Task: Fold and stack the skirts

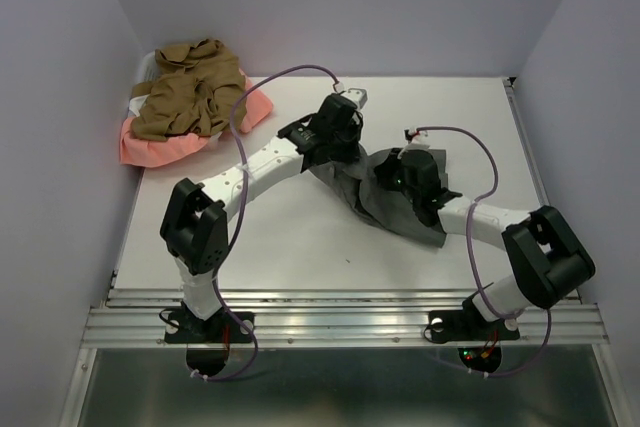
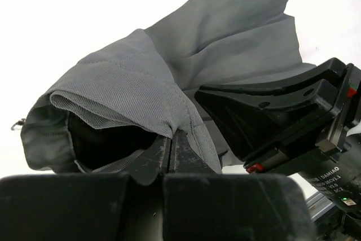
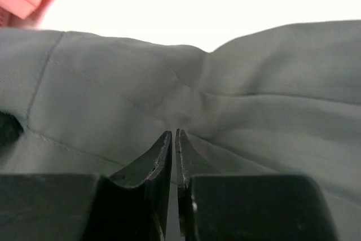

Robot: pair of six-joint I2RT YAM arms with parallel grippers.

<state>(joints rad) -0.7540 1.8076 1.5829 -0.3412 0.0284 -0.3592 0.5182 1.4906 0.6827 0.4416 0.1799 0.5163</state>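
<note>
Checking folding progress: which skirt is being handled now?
The grey skirt, mid-table, pinched by the left gripper; the tan-brown skirt and salmon-pink skirt lie piled in the far-left corner.

The white counter (image 1: 330,262) lies open along its near edge. A crumpled grey cloth skirt (image 1: 360,199) blocks the middle. A tan-brown skirt (image 1: 190,97) atop a salmon-pink skirt (image 1: 150,149) fills the far-left corner.

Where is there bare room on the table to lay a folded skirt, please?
The widest bare table is in front, between the left arm, the grey skirt and the near edge. The back right, behind the right arm, is bare too. Both arms crowd the middle; the tan skirt and pink skirt fill the back left corner.
</note>
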